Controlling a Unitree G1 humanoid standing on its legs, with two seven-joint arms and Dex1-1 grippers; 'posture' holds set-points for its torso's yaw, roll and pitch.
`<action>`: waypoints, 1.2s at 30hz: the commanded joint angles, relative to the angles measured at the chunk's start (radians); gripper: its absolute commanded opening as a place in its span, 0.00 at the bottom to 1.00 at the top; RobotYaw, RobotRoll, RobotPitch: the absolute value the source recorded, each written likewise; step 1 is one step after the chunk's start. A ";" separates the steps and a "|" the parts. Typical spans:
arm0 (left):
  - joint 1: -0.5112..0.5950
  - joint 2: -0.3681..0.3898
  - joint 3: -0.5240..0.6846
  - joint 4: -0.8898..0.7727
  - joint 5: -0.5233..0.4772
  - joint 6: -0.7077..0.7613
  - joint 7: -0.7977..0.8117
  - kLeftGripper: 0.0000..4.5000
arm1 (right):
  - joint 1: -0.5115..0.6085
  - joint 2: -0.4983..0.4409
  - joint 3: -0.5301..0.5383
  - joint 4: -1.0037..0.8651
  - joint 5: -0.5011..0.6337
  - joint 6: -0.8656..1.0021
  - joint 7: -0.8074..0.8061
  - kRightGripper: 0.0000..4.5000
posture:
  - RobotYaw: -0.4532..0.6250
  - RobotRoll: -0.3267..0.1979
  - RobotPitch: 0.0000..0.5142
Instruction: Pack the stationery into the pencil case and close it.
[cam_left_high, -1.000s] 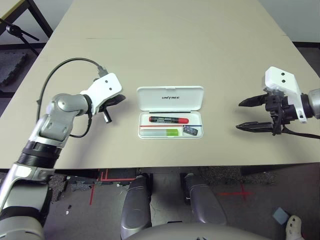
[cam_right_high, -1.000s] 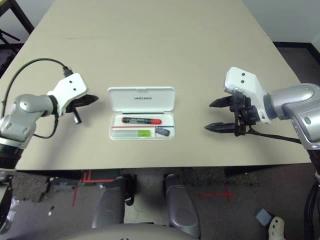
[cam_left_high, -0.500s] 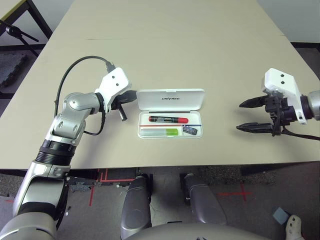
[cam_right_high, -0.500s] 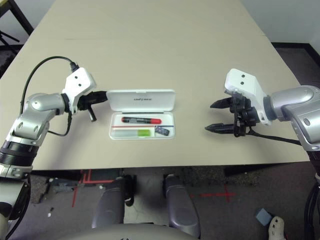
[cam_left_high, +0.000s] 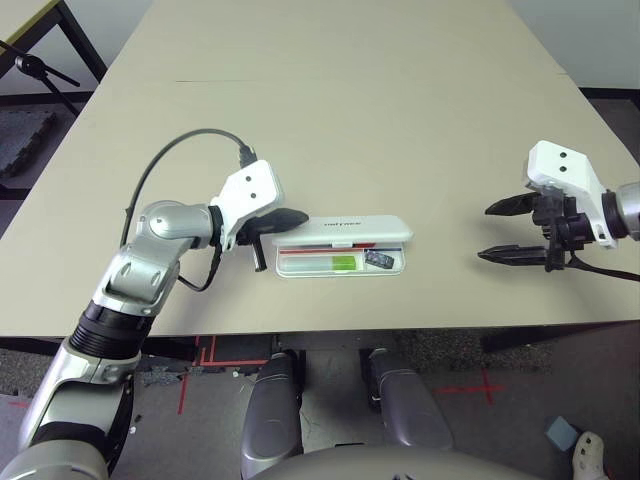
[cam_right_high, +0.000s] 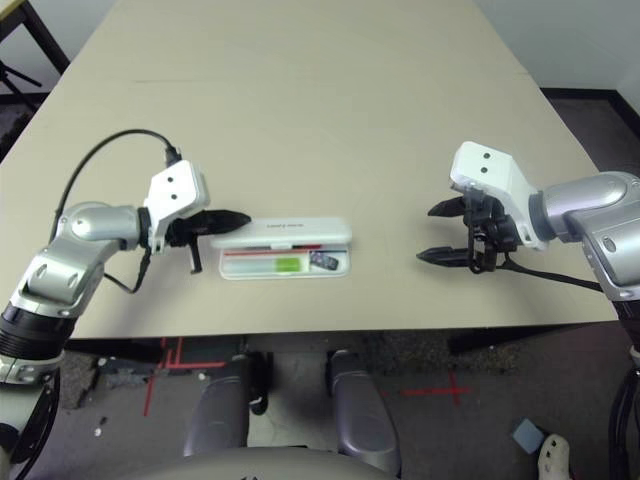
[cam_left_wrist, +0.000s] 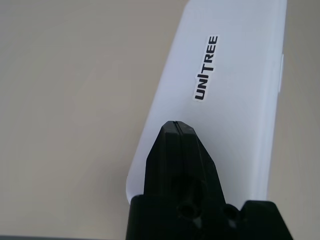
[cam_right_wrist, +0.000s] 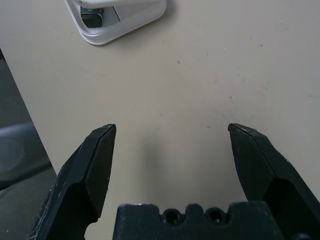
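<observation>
the case (cam_left_high: 340, 246) sits near the middle of the table (cam_left_high: 360, 110), close to the near edge, with its lid (cam_left_high: 345, 229) tipped well down over the tray but not shut; a gap is open along the near side. through that gap the red of the marker (cam_left_high: 345, 246) shows as a thin strip under the lid, the stick (cam_left_high: 322, 263) with its green cap lies along the near wall, and the small dark block (cam_left_high: 379, 260) sits at the right end of the tray. the left gripper (cam_left_high: 290, 217) is at the case's left end, its two black fingers pressed together, the tip lying over the lid's left corner; in the left wrist view the joined tip sits on the white lid just below the "unitree" print. the right gripper (cam_left_high: 497, 232) hovers well to the right of the case, fingers spread wide with nothing between them, bare table below.
</observation>
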 joint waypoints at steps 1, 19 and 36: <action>0.012 -0.021 -0.063 0.014 0.039 -0.008 0.003 0.01 | 0.005 0.000 0.012 0.008 -0.015 -0.012 0.002 1.00 | 0.34 0.62 0.32; 0.024 -0.037 -0.155 0.064 0.111 -0.025 -0.017 0.01 | 0.014 0.018 0.013 0.037 -0.051 -0.044 -0.010 1.00 | 0.34 0.62 0.33; -0.062 -0.211 0.396 0.321 -0.198 -0.086 0.287 1.00 | -0.116 0.412 -0.187 0.387 -0.089 -0.308 -0.534 1.00 | 0.36 0.62 0.35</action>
